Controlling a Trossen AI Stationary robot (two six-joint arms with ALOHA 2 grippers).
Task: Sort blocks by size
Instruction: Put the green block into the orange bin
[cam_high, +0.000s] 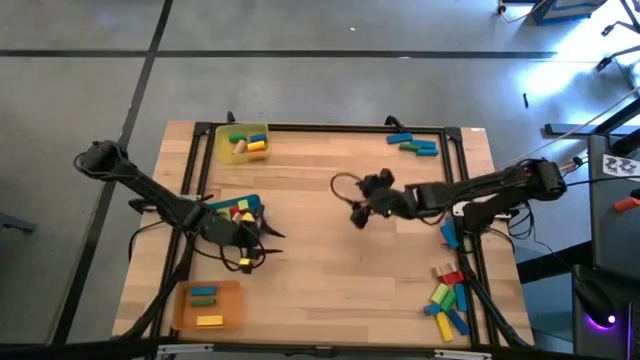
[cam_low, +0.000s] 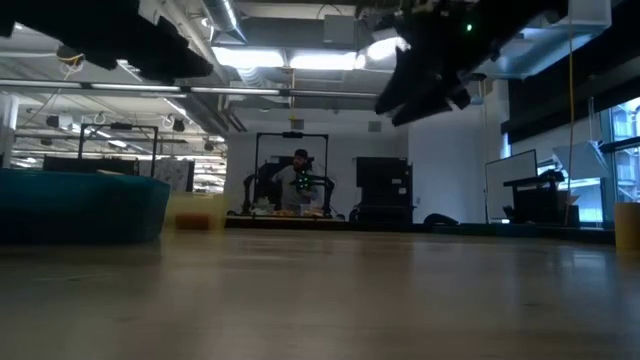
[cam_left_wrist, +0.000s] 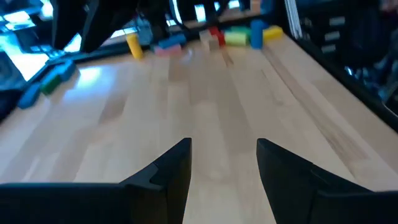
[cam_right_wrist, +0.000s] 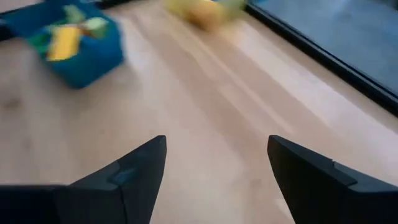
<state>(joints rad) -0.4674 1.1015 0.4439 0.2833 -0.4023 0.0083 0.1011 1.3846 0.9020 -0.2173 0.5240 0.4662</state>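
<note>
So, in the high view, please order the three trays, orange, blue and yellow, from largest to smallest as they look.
1. Orange tray: looks largest.
2. Yellow tray: clearly smaller.
Blue tray: the left gripper and its arm cover most of it, so I cannot rank it.

My overhead camera looks straight down and takes in the whole bench (cam_high: 330, 200) with both arms and the floor around it. My low camera sits at bench-top height, facing level across the wood into the room behind. The left wrist camera looks close along the boards toward the loose blocks (cam_left_wrist: 236, 36) at the far edge. The right wrist camera looks across the bench at the blue tray (cam_right_wrist: 74, 43) and yellow tray (cam_right_wrist: 202, 11), which the overhead view shares.
</note>
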